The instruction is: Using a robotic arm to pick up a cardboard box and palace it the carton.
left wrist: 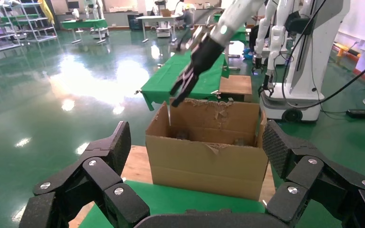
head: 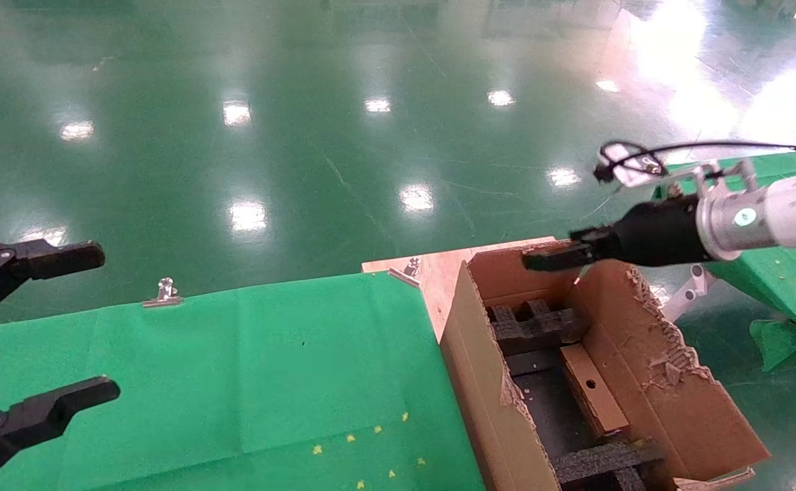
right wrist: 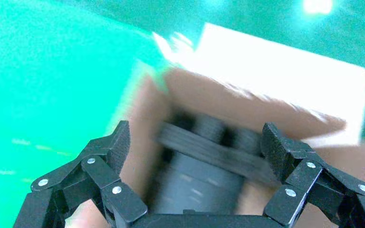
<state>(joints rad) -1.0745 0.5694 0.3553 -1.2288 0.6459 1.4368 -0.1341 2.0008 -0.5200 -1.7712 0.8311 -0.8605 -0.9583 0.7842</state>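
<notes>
The small cardboard box (head: 592,389), brown with a round hole, lies inside the carton (head: 479,354) on black foam inserts (head: 537,324), against the wall on my right. The carton has torn ragged flaps. The robotic arm is my right one; its gripper (head: 548,258) hangs open and empty over the carton's far end, well above the small box. In the right wrist view the open gripper (right wrist: 195,142) looks down at foam (right wrist: 209,147) and brown wall (right wrist: 275,109). The left wrist view shows the carton (left wrist: 204,156) and the right gripper (left wrist: 183,88) above it.
My left gripper (head: 108,323) is parked open over the green cloth table (head: 254,368), far from the carton. Metal clips (head: 164,292) hold the cloth. A wooden board (head: 438,269) lies under the carton. Another green table (head: 779,273) stands right. A white robot (left wrist: 304,57) stands beyond.
</notes>
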